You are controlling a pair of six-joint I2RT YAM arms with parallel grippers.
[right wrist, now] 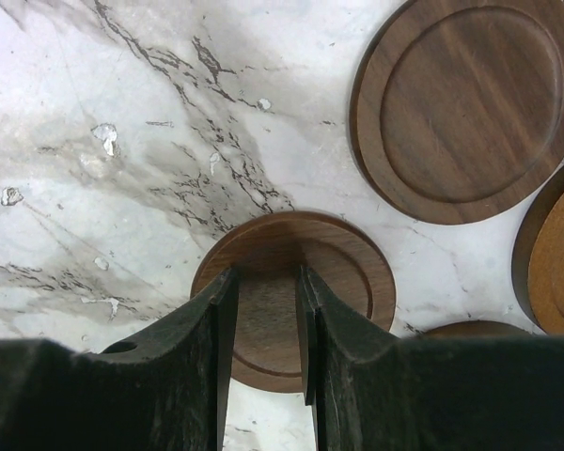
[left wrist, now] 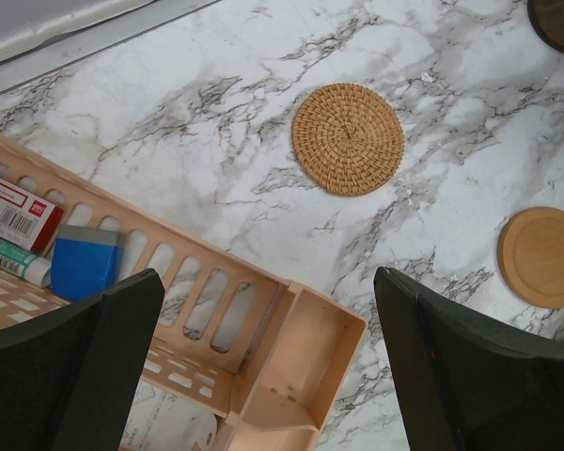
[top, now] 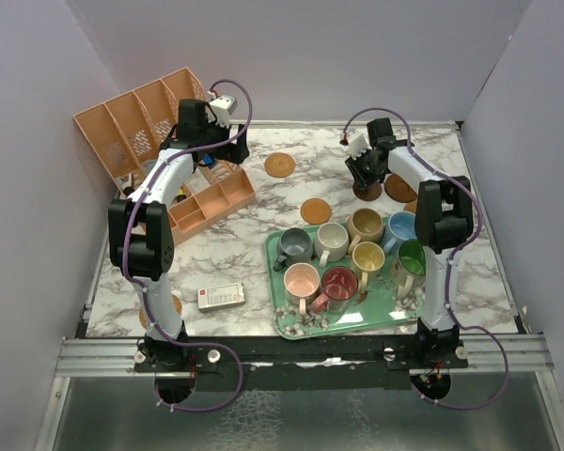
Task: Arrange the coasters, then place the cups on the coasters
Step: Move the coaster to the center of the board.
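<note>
Left hand [left wrist: 268, 277], spread wide and empty, hovers above the peach organizer rack [left wrist: 301, 376]. A woven coaster [left wrist: 348, 138] and a pale wooden coaster [left wrist: 542, 256] lie apart on the desk [left wrist: 216, 122]. Right hand [right wrist: 266, 282], narrowed, is over a dark coaster [right wrist: 357, 272] beside others. All cups [top: 331, 240] stand in the green tray [top: 284, 324]. Arranging appears partly done, and no cup is placed.

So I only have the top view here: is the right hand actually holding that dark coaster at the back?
Observer: Its wrist camera shows the right hand with fingers nearly together over the dark coaster, which lies flat. It's not gripped.
Operator: And the left?
Observer: The left hand is wide open, with nothing between its fingers, above a corner of the peach organiser.
</note>
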